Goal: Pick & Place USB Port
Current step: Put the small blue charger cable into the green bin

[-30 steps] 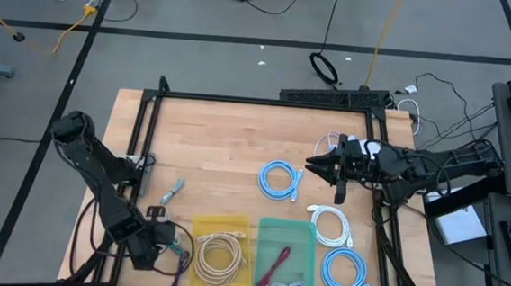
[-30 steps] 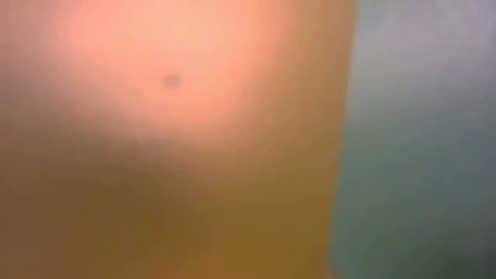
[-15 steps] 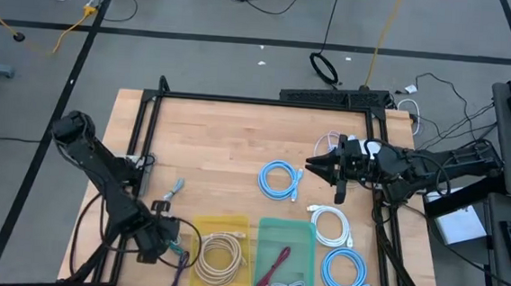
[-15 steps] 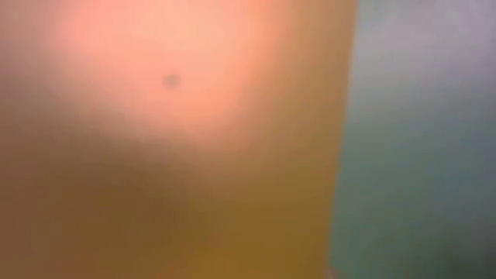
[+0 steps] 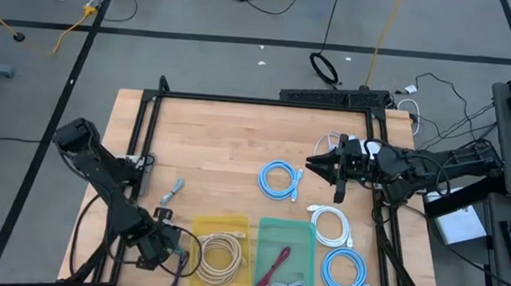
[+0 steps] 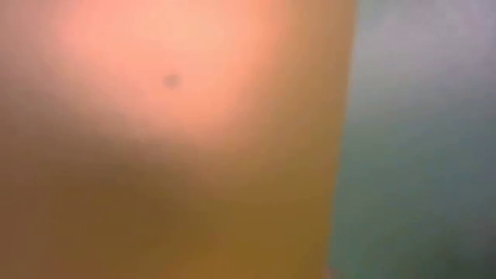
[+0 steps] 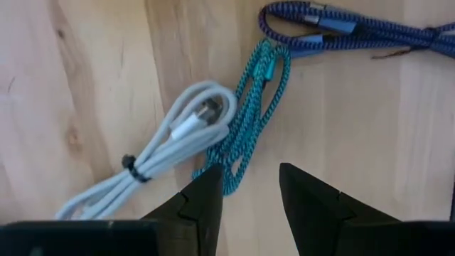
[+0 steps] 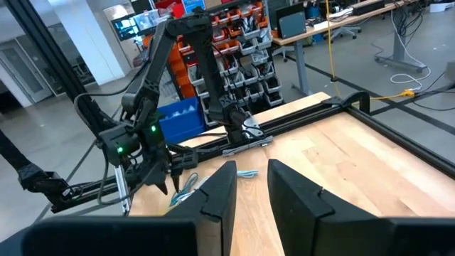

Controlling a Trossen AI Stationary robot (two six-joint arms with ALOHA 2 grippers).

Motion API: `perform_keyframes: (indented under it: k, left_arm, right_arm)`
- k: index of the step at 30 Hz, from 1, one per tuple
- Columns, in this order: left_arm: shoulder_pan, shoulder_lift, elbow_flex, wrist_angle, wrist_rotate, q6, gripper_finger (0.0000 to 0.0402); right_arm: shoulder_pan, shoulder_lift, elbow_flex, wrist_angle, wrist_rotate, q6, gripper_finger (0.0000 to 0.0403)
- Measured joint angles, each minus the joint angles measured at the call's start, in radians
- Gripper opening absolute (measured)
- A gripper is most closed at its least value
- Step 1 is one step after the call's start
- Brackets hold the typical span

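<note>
high view: no legible text, labels or numbers on table (image 5: 229, 132), bins or cables
low view: fully blurred, nothing readable
left wrist view: cables on wood, no print or brand marks visible
right wrist view: monitor (image 8: 126, 27) in the room behind shows a lit screen, content too small to read; storage bins (image 8: 242, 28) on the shelving show no readable labels
overall: no readable text anywhere
</note>
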Motion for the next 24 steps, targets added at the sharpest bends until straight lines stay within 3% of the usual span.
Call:
perform_keyframes:
  k: [24]
  left_arm:
    - [0.033, 0.016, -0.004, 0.013, 0.029, 0.034, 0.0143]
  right_arm:
    - [0.0, 0.0, 0.0, 0.002, -0.004, 0.001, 0.0073]
